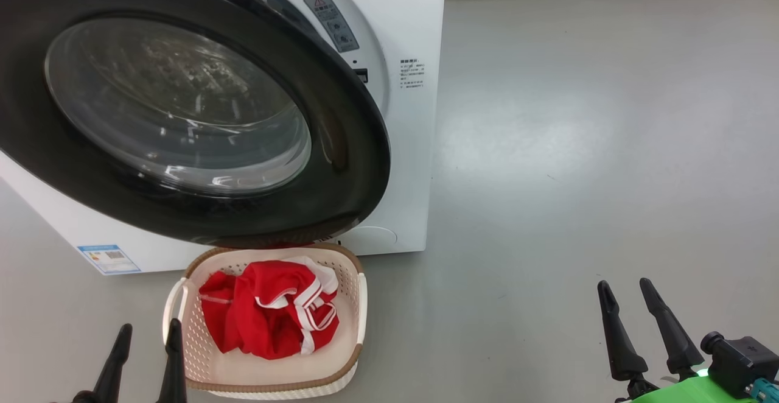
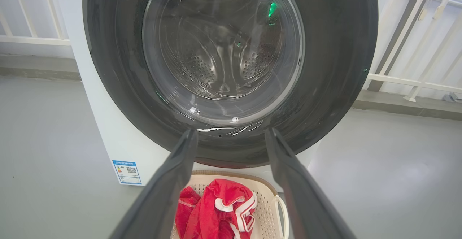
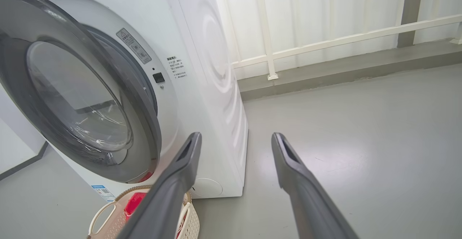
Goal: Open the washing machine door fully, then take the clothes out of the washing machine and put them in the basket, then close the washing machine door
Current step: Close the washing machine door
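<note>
The washing machine (image 1: pixel 414 25) stands at the upper left, its door (image 1: pixel 341 147) ajar with a gap along its right edge. On the floor just below the door sits the basket (image 1: pixel 341 269), and the red clothes (image 1: pixel 268 311) lie inside it. My left gripper (image 1: pixel 150 330) is open and empty beside the basket's left side. In the left wrist view the left gripper (image 2: pixel 231 132) points at the door (image 2: pixel 325 69), above the clothes (image 2: pixel 216 213). Far right of the basket, over bare floor, my right gripper (image 1: pixel 624 284) is open and empty. In the right wrist view the right gripper (image 3: pixel 235 136) points past the machine (image 3: pixel 216 87).
Grey floor (image 1: pixel 578 147) stretches to the right of the machine. A white railing (image 3: pixel 325 40) on a low kerb (image 3: pixel 343 69) runs behind it. A blue label (image 1: pixel 108 259) sits on the machine's lower front corner.
</note>
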Robot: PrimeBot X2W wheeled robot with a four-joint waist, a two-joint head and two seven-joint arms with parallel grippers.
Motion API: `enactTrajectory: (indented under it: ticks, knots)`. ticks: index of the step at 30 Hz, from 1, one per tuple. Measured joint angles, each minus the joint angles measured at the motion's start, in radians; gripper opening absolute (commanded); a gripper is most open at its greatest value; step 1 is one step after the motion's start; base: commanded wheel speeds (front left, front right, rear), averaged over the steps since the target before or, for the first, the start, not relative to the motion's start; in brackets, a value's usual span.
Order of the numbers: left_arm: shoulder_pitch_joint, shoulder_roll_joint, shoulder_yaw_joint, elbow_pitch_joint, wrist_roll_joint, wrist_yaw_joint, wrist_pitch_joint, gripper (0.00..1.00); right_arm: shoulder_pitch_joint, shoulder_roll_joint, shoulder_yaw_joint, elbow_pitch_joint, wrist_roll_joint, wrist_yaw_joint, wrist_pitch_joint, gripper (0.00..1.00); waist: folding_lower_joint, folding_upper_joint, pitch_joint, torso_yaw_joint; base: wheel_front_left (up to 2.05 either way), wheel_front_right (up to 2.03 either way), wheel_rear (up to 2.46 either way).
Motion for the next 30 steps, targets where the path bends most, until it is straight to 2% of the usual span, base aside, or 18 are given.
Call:
enactTrajectory:
  ticks: [9, 12, 13, 25, 30]
  knots:
    - [-0.002, -0.004, -0.002, 0.001, 0.000, 0.000, 0.000, 1.00, -0.001, 0.001, 0.006, 0.000, 0.000, 0.000, 0.000, 1.00, 0.0000, 0.0000, 0.005, 0.006, 0.00, 0.00, 0.00]
    - [-0.003, -0.009, -0.006, 0.001, 0.000, 0.000, 0.000, 1.00, -0.002, 0.001, 0.011, 0.001, 0.000, 0.000, 0.000, 0.11, 0.0000, 0.0000, 0.005, 0.018, 0.00, 0.00, 0.00]
    - [-0.003, -0.010, -0.009, 0.002, 0.000, 0.000, 0.000, 1.00, -0.003, 0.002, 0.013, 0.001, 0.001, 0.000, 0.000, 0.00, 0.0000, 0.0000, 0.005, 0.023, 0.00, 0.00, 0.00]
    - [-0.009, -0.032, -0.066, 0.003, -0.003, 0.000, 0.000, 1.00, -0.135, 0.008, 0.085, 0.017, 0.011, 0.000, 0.000, 0.00, 0.0000, 0.0000, 0.007, 0.146, 0.00, 0.00, 0.00]
    - [-0.012, -0.032, -0.083, 0.005, -0.027, 0.000, 0.000, 1.00, -0.216, 0.012, 0.148, 0.052, 0.011, 0.000, 0.000, 0.00, 0.0000, 0.0000, 0.014, 0.200, 0.00, 0.00, 0.00]
